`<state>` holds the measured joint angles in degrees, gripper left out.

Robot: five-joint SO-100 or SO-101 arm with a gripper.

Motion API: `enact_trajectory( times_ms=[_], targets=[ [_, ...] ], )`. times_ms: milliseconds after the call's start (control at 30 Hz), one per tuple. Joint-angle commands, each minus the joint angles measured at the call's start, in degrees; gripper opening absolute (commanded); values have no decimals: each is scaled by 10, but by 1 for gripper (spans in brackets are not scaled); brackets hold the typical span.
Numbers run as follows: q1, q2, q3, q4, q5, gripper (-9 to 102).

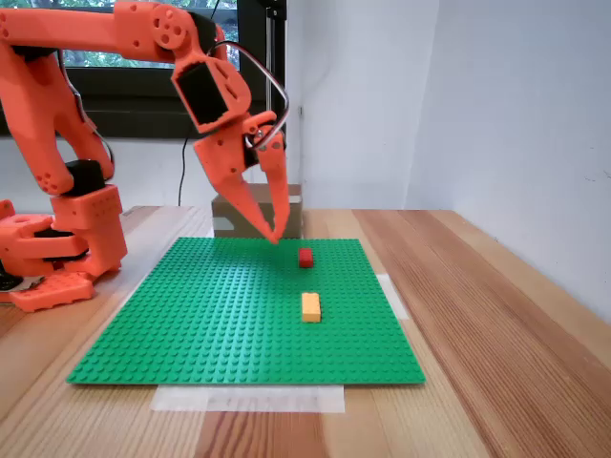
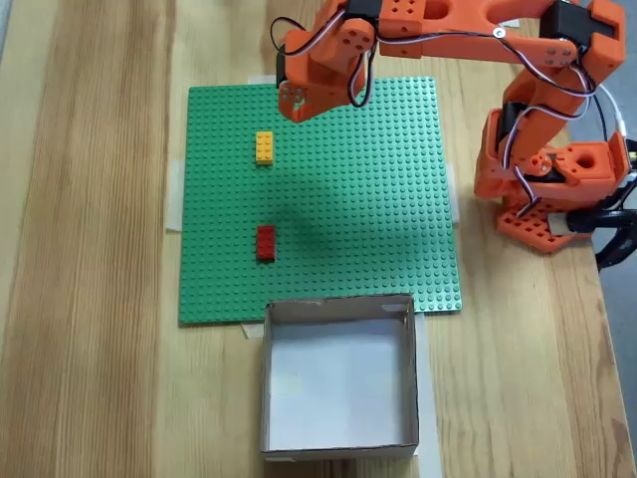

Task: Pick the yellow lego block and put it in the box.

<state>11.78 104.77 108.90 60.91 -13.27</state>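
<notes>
An orange arm is being held above a green baseplate (image 1: 248, 310) taped to the wooden counter (image 1: 496, 315). Its pincer (image 1: 274, 232) is being kept empty, fingers nearly together, tips hovering clear of the studs. To the right, a red brick (image 1: 305, 257) and the yellow lego block (image 1: 310, 306) are lying loose, ungrasped. The box (image 2: 338, 383) is waiting open-topped at the plate's edge, presumably for dropping.

Baseplate (image 2: 378, 219): on table (image 2: 90, 249), centre of a fixed view. Lego block (image 2: 264, 148): on baseplate, 10 o'clock from its centre. Second brick (image 2: 265, 243): on baseplate, 6 o'clock from the lego block, apart. Box (image 2: 339, 444): on table, touching baseplate's 6 o'clock edge. Arm base (image 2: 545, 189): 3 o'clock, off baseplate. Gripper (image 2: 292, 98): above baseplate, 1 o'clock from the lego block.
</notes>
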Motion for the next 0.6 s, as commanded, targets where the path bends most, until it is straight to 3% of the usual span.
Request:
enact_trajectory(
  times_ms=[0, 567],
  targets=[
    [9, -45, -64, 11, -3, -1],
    [25, -149, -131, -5, -18, -1]
  ],
)
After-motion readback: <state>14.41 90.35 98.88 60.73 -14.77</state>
